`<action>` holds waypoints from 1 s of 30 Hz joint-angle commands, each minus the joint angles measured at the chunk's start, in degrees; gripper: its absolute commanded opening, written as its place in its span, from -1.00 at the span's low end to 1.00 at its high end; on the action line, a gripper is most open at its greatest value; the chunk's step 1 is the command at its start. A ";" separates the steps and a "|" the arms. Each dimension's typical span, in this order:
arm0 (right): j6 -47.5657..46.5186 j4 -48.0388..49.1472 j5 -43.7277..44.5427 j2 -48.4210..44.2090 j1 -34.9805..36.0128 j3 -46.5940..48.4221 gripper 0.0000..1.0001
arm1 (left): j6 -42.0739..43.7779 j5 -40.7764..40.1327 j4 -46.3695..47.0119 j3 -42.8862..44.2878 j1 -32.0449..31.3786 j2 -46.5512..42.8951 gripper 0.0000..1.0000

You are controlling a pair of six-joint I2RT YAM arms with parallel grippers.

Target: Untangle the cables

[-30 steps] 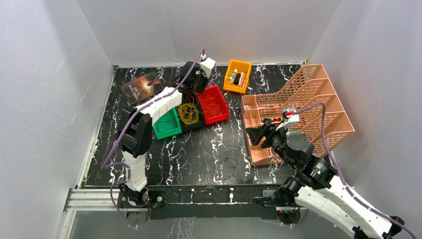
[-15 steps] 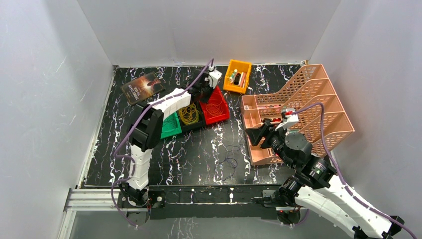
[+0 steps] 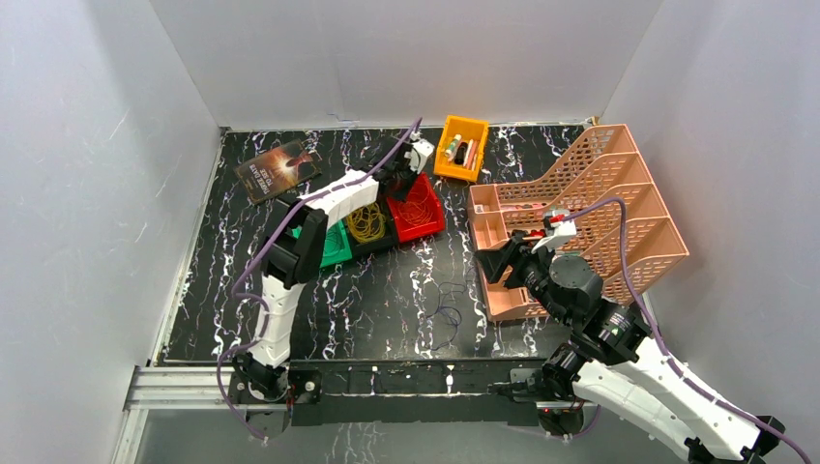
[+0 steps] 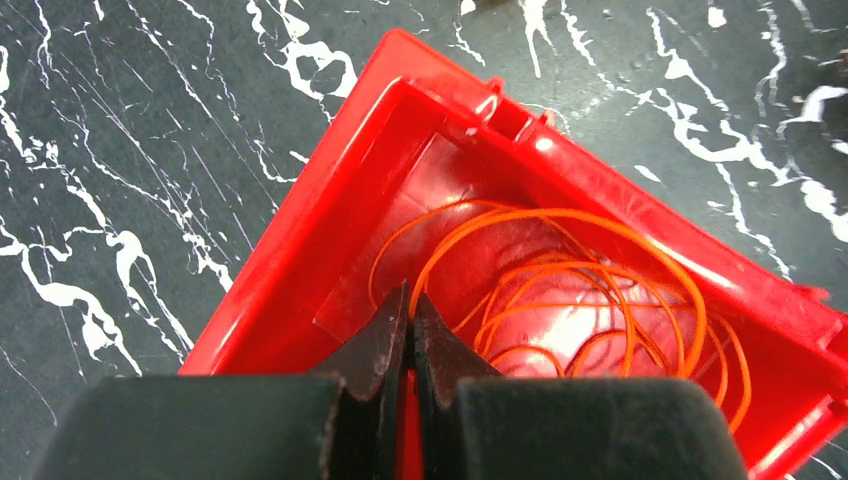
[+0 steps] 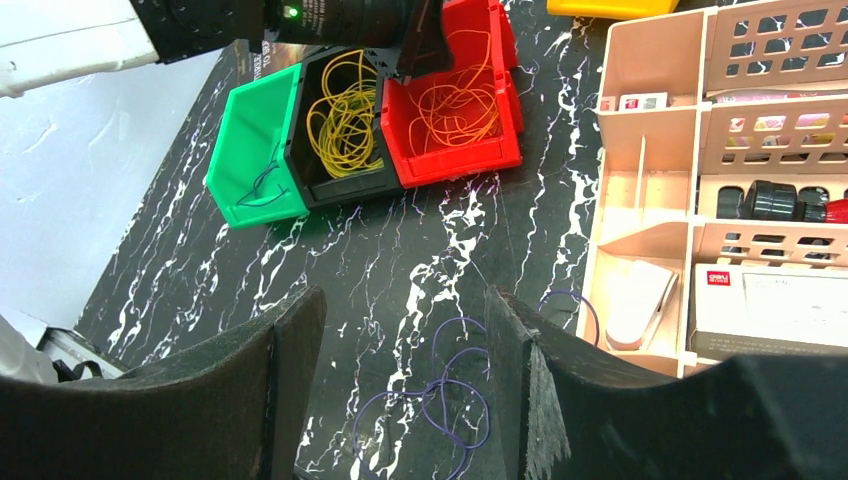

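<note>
Yellow wires [image 5: 340, 120] are seen in the black bin [image 5: 298, 95] and orange wires [image 4: 570, 300] in the red bin [image 4: 300, 270]. Over that bin the left gripper [image 4: 408, 300] is held with its jaws pressed together and an orange strand caught between them, so it is best lifted straight up so that no other orange loop is snagged. The purple loops [image 5: 455, 395] lie on the table [image 3: 387, 290] below the right gripper [image 5: 403, 300], whose jaws are spread wide and empty; one outer loop should be pinched and drawn off slowly.

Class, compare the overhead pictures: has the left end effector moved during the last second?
Yes. The left end effector moved down and is now over the red bin.
</note>
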 commanded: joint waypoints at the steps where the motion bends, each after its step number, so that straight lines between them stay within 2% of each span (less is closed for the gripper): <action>1: 0.47 1.33 0.42 -0.20 -0.08 0.45 0.36 | 1.97 -4.31 -3.96 2.79 -0.76 1.07 -1.00; 11: 0.55 0.50 0.84 -1.04 -0.08 0.29 0.37 | 3.77 -7.44 -5.54 5.44 -1.99 3.28 -0.98; 17: 0.64 0.41 0.90 -1.12 -0.13 0.36 0.37 | 3.45 -7.00 -5.75 7.60 -2.63 2.32 -0.62; 23: 0.66 0.47 1.11 -1.02 -0.08 0.20 0.37 | 3.91 -7.08 -6.01 8.86 -2.80 -0.08 -0.13; 28: 0.64 0.89 0.82 -0.63 -0.10 0.02 0.37 | 4.57 -7.78 -6.18 8.49 -2.80 -1.98 0.00; 30: 0.73 1.16 0.53 -0.47 -0.08 -0.12 0.37 | 4.89 -8.11 -6.34 8.21 -2.80 -2.52 0.12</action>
